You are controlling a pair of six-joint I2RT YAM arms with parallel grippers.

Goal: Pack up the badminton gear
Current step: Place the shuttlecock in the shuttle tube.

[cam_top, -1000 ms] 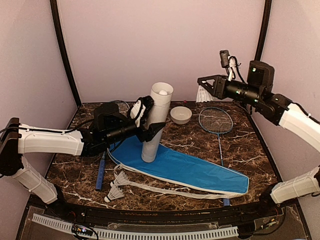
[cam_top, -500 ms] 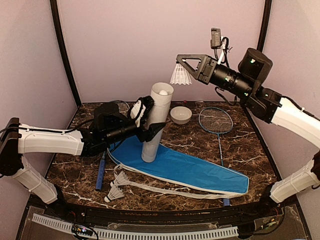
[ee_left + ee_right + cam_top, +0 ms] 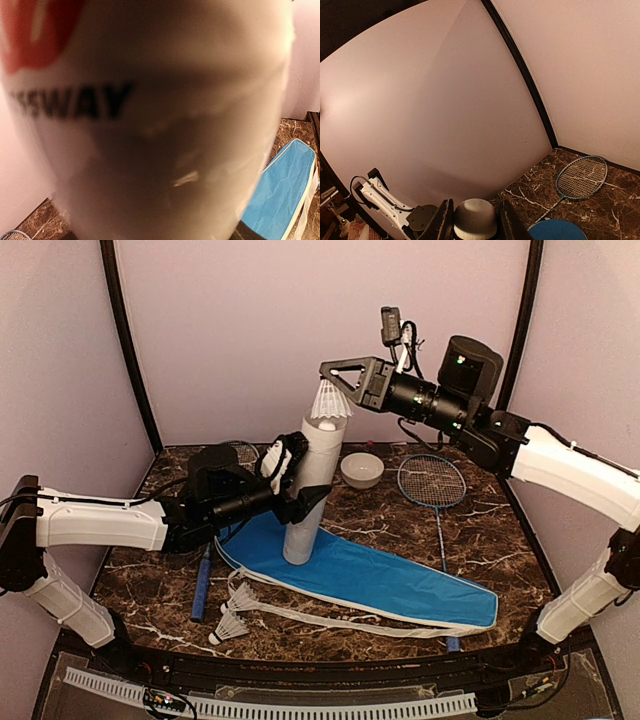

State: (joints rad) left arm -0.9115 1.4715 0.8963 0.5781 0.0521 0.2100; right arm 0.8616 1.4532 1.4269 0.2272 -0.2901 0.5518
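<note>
While the top view shows the long white tube (image 3: pixel 322 445) standing slightly tilted at centre frame on the blue racket cover (image 3: pixel 380 582), clasped at mid-height by the left gripper (image 3: pixel 300 480), the right gripper (image 3: pixel 331 378) pinches a white shuttlecock (image 3: pixel 329 403) by its cork just above the tube's open top. Seen from the left wrist, the tube (image 3: pixel 165 150) fills the frame, blurred, its black letters (image 3: pixel 75 102) reading "SWAY" at left, earlier letters cut off, under a red mark (image 3: pixel 35 27) at upper left. At the bottom of the right wrist view, both fingers (image 3: pixel 443 223) press the shuttlecock's rounded cork (image 3: pixel 475 220).
</note>
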